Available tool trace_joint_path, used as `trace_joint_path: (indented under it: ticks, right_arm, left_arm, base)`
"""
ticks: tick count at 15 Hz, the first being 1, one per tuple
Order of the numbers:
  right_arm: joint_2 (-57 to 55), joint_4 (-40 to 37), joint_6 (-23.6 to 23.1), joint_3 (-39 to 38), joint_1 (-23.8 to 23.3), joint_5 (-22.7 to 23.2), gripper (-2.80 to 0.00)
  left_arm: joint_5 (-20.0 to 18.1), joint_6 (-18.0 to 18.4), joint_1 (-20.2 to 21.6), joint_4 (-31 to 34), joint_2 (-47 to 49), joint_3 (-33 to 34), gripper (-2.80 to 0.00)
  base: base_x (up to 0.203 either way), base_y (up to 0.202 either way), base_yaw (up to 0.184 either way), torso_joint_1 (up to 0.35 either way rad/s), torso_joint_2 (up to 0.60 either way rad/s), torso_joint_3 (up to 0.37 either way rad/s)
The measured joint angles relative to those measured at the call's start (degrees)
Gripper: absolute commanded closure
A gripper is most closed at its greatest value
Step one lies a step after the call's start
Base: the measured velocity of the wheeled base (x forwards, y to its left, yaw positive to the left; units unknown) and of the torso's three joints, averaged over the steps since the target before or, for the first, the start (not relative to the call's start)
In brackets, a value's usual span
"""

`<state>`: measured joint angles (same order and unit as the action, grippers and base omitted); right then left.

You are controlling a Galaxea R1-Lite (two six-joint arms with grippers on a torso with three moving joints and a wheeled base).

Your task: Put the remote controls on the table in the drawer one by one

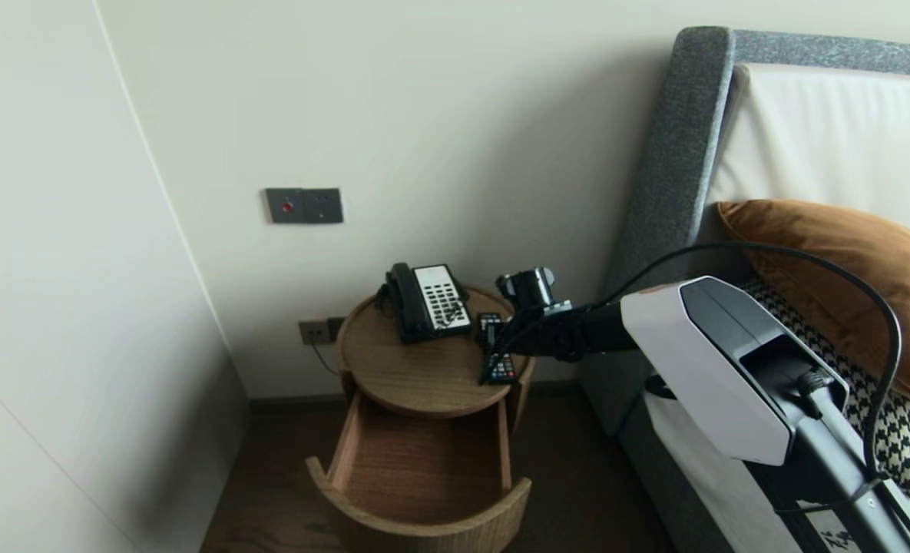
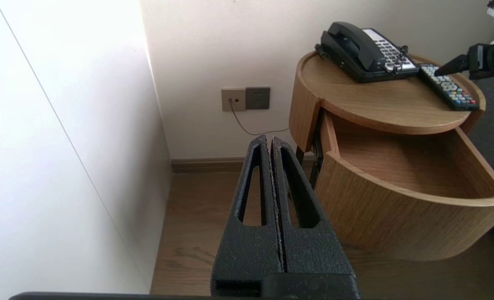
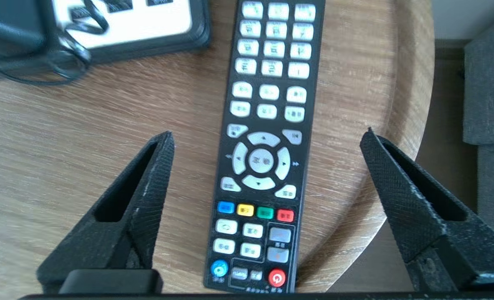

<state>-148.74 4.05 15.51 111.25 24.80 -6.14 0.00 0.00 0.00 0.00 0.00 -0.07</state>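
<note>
The right tool (image 3: 267,134) gapes wide astride the long black remote (image 3: 264,104) on the round wooden table (image 3: 63,125), arm stretched forward; left tool (image 2: 271,139) clenched.

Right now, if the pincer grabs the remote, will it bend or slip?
The remote looks like a hard bar, so probably stiff. Lying flat on the table, it likely won't roll. Its smooth sides might slip in the right pincer.
</note>
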Motion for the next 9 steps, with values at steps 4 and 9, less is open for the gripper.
trace_joint_path:
  ticks: [4, 9]
  right_arm:
    - [-1.4, 0.5, -0.2, 0.3, 0.0, -0.2, -2.80]
    - [-2.7, 4.3, -1.7, 0.5, 0.2, -0.7, -2.80]
  left_arm:
    - [0.0, 0.0, 0.0, 0.0, 0.0, 0.0, 0.00]
    - [0.0, 0.0, 0.0, 0.0, 0.0, 0.0, 0.00]
  base:
    - [0.000, 0.000, 0.000, 0.000, 0.00, 0.000]
    - [0.000, 0.000, 0.000, 0.000, 0.00, 0.000]
